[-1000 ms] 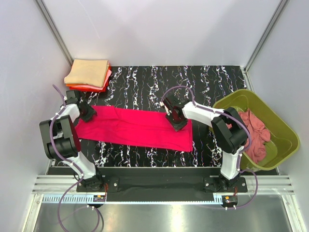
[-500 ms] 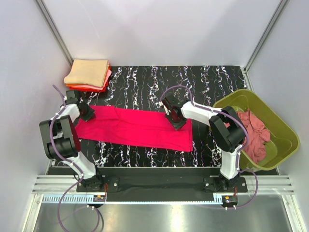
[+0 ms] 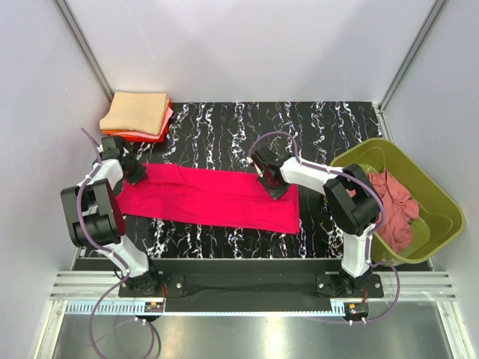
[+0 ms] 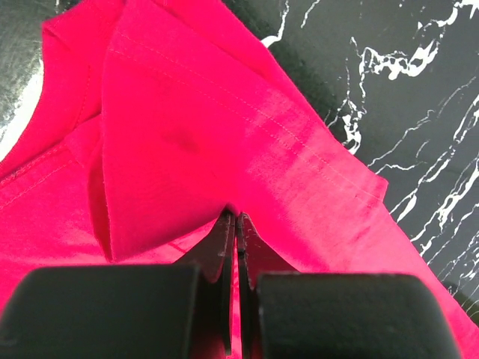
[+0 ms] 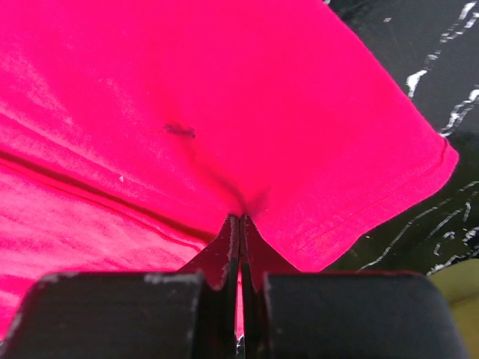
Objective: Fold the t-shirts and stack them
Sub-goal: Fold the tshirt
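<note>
Folded stack (image 3: 137, 114) far left done; crimson shirt (image 3: 209, 196) mid-fold, left gripper (image 4: 233, 217) and right gripper (image 5: 239, 217) pinching its far edge; rose shirt (image 3: 393, 202) waits in tub (image 3: 443, 200)

Crimson shirt (image 3: 206, 197) mid-fold, folded stack (image 3: 137, 114) far-left

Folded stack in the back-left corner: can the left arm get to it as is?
Probably yes: the stack lies just beyond the left tool, nothing between. But that tool is shut on the crimson shirt, which would drag along.
</note>
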You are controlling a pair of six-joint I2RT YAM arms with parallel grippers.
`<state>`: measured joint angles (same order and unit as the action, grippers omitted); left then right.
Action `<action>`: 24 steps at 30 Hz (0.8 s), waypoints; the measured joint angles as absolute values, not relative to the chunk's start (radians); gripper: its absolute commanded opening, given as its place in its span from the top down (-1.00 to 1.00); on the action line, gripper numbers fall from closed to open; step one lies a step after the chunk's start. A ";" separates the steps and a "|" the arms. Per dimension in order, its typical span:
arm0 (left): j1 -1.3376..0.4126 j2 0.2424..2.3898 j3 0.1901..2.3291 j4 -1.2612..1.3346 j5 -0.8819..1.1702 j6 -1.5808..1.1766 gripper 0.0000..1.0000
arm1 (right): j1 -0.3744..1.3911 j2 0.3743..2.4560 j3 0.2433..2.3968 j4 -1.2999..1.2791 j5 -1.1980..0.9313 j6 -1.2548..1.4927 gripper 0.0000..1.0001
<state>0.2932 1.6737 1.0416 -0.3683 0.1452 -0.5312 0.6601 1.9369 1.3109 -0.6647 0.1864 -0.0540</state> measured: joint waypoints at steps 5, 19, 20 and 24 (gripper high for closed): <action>0.284 1.641 1.042 -0.373 0.145 -0.527 1.00 | 0.660 1.937 1.319 -0.670 0.223 -0.054 1.00; 0.280 1.597 1.053 -0.420 0.144 -0.515 1.00 | 0.660 1.935 1.348 -0.694 0.253 -0.054 1.00; 0.280 1.596 1.057 -0.425 0.144 -0.513 1.00 | 0.660 1.933 1.350 -0.695 0.255 -0.054 1.00; 0.273 1.595 1.097 -0.468 0.138 -0.500 1.00 | 0.660 1.929 1.359 -0.706 0.274 -0.054 1.00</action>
